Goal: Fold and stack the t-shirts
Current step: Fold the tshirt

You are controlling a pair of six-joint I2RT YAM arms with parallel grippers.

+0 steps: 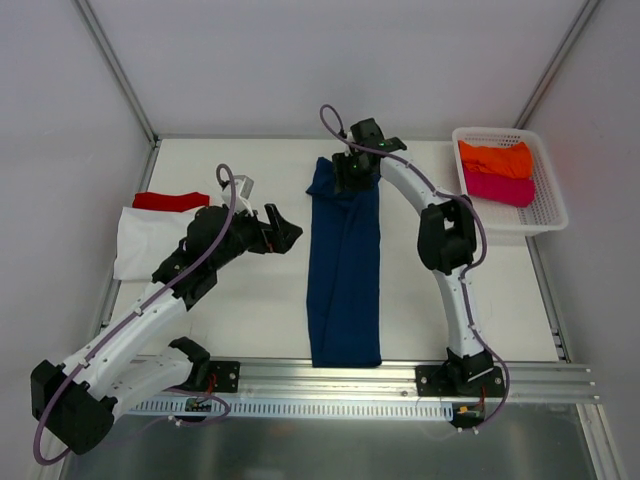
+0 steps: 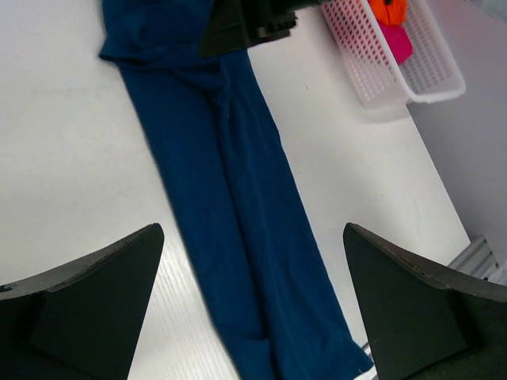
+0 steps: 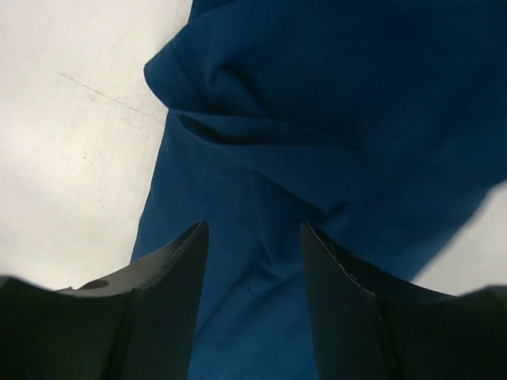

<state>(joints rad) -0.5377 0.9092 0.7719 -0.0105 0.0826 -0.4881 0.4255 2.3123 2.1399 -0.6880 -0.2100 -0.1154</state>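
Observation:
The navy t-shirt [image 1: 345, 290] lies folded lengthwise into a long narrow strip down the middle of the table. My right gripper [image 1: 352, 180] hovers over its far end, jaws apart; the wrist view shows wrinkled navy cloth [image 3: 333, 119] below the right gripper [image 3: 253, 226], none pinched. My left gripper [image 1: 288, 232] stands wide open just left of the strip, holding nothing; its wrist view looks along the navy shirt [image 2: 238, 206] past the left gripper [image 2: 253, 229]. A white t-shirt [image 1: 135, 245] and a red one [image 1: 170, 201] lie at the left edge.
A white mesh basket [image 1: 545, 215] at the back right holds an orange t-shirt [image 1: 495, 157] and a magenta one [image 1: 500, 187]; the basket [image 2: 396, 79] also shows in the left wrist view. A metal rail [image 1: 330, 385] runs along the near edge by the arm bases.

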